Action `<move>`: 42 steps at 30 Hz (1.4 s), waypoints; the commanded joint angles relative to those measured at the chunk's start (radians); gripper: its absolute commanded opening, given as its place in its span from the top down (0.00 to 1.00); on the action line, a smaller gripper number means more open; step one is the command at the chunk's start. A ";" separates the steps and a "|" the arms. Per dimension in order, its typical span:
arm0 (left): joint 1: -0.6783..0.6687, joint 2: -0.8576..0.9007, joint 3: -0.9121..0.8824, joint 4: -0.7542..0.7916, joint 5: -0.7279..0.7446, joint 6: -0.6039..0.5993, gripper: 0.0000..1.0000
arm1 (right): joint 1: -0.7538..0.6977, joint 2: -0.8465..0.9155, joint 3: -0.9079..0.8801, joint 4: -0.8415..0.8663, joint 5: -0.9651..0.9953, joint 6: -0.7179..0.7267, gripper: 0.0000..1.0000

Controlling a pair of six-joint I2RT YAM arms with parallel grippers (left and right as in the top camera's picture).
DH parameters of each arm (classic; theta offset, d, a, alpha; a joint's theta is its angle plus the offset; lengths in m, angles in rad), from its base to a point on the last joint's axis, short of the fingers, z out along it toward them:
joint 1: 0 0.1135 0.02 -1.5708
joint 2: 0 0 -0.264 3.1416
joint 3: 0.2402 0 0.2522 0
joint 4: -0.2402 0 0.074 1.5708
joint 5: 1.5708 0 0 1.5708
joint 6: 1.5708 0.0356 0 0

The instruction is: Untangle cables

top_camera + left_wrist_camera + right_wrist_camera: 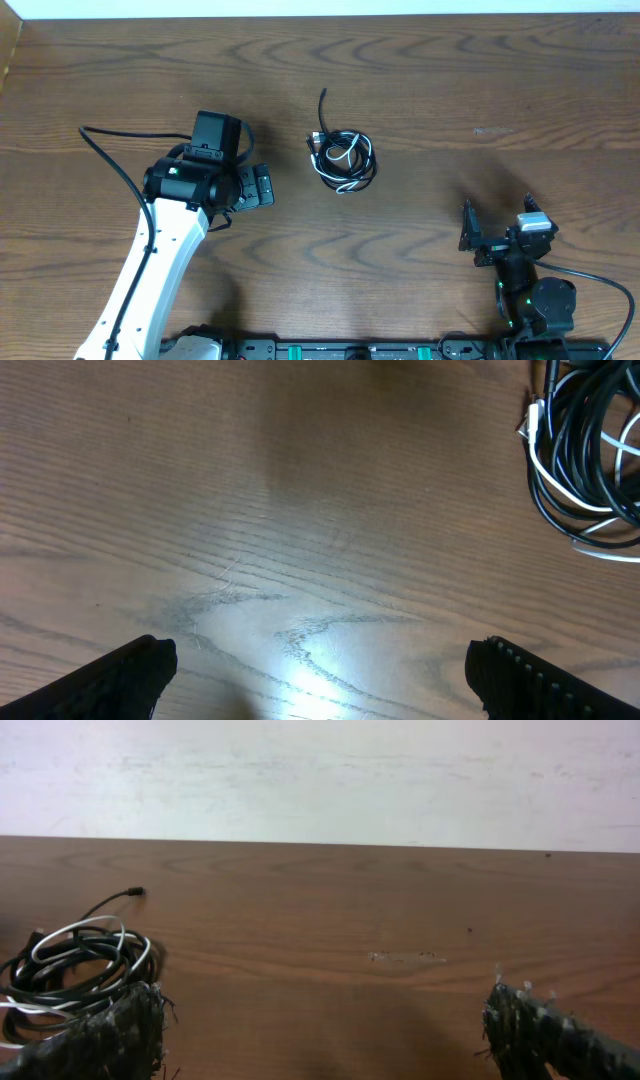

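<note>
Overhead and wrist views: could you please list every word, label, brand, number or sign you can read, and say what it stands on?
None: no readable text in any view.
The cables, the table, the left arm and the right arm show no legible label, brand or number.

No readable text, label or number anywhere.

Bundle of cables (342, 158) on the table.
Black and white cords coiled in a loose knot, one black end trailing out toward the far edge.
</note>
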 commanded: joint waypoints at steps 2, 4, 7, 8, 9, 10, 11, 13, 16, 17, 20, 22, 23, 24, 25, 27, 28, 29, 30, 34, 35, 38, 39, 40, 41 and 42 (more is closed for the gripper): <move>0.002 0.000 0.011 0.000 0.010 0.002 0.02 | 0.008 0.000 -0.001 -0.005 -0.001 -0.015 0.01; 0.002 0.000 0.011 0.000 0.010 0.002 0.02 | 0.008 0.000 -0.001 -0.005 -0.001 -0.015 0.01; 0.002 0.000 0.011 0.000 0.010 0.001 0.02 | 0.008 0.000 -0.001 -0.005 -0.001 -0.015 0.01; 0.002 0.000 0.011 0.000 0.010 0.001 0.02 | 0.008 0.000 0.000 -0.005 -0.001 -0.015 0.01; 0.002 0.000 0.011 0.000 0.011 0.001 0.02 | 0.008 0.000 -0.001 -0.005 -0.001 -0.015 0.01; 0.002 0.000 0.011 0.001 0.013 0.001 0.02 | 0.008 0.000 0.000 -0.005 -0.001 -0.015 0.01; 0.002 0.000 0.011 0.000 0.013 0.000 0.02 | 0.008 0.000 -0.001 -0.005 -0.001 -0.015 0.01; 0.002 0.000 0.011 0.000 0.013 -0.002 0.02 | 0.008 0.000 0.000 -0.005 -0.001 -0.015 0.01; 0.002 0.000 0.011 0.000 0.013 -0.002 0.02 | 0.008 0.000 -0.001 -0.005 -0.001 -0.015 0.01; 0.002 0.000 0.011 0.000 0.013 -0.002 0.02 | 0.008 0.000 -0.001 -0.005 -0.001 -0.015 0.01; 0.002 0.000 0.011 0.001 0.013 -0.002 0.02 | 0.008 0.000 -0.001 -0.005 -0.001 -0.015 0.01; 0.002 0.000 0.011 0.001 0.013 -0.002 0.02 | 0.008 0.000 -0.001 -0.005 -0.001 -0.015 0.01; 0.002 0.000 0.011 0.001 0.013 -0.002 0.02 | 0.008 0.000 0.000 -0.005 -0.001 -0.015 0.01; 0.002 0.000 0.011 0.001 0.013 -0.002 0.02 | 0.008 0.000 -0.001 -0.005 -0.001 -0.015 0.01; 0.002 0.000 0.011 0.001 0.013 -0.002 0.02 | 0.008 0.000 -0.001 -0.005 -0.001 -0.015 0.01; 0.002 0.000 0.011 0.001 0.013 -0.002 0.02 | 0.008 0.000 -0.001 -0.005 -0.001 -0.015 0.01; 0.002 0.000 0.011 0.001 0.013 -0.002 0.02 | 0.008 0.000 0.000 -0.005 -0.001 -0.015 0.01; 0.002 0.000 0.011 0.001 0.013 -0.002 0.02 | 0.008 0.000 -0.001 -0.005 -0.001 -0.015 0.01; 0.002 0.000 0.011 0.001 0.013 -0.002 0.02 | 0.008 0.000 -0.001 -0.005 -0.001 -0.015 0.01; 0.002 0.000 0.011 0.004 0.013 -0.002 0.02 | 0.008 0.000 -0.001 -0.005 -0.001 -0.015 0.01; 0.002 0.000 0.011 0.005 0.013 -0.002 0.02 | 0.008 0.000 0.000 -0.005 -0.001 -0.015 0.01; 0.002 0.000 0.011 0.005 0.013 -0.002 0.41 | 0.008 0.000 0.000 -0.005 -0.001 -0.015 0.01; 0.002 0.000 0.011 0.006 0.013 -0.002 0.61 | 0.008 0.000 -0.001 -0.005 -0.001 -0.015 0.01; 0.002 0.000 0.011 0.009 0.013 -0.002 0.86 | 0.008 0.000 -0.001 -0.005 -0.001 -0.015 0.01; 0.002 0.000 0.011 0.010 0.013 -0.003 0.92 | 0.008 0.000 -0.001 -0.005 -0.001 -0.015 0.01; 0.002 0.000 0.011 0.010 0.014 -0.005 0.92 | 0.008 0.000 -0.001 -0.005 -0.001 -0.015 0.01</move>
